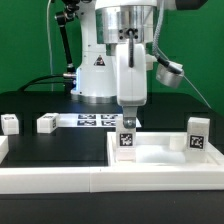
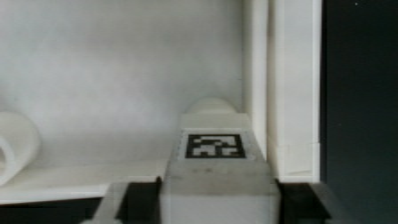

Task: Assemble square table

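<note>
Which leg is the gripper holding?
The middle leg, clamped in the gripper at the edge of the tabletop. In the exterior view, the left legs lie on the table and the right leg stands in the tabletop's corner, untouched.

Plain green wall (image 1: 30, 40) standing behind the scene, black table (image 1: 30, 105) stretching across under everything, thin pale cable (image 1: 51, 40) hanging down at the exterior view's left, even light falling softly
</note>
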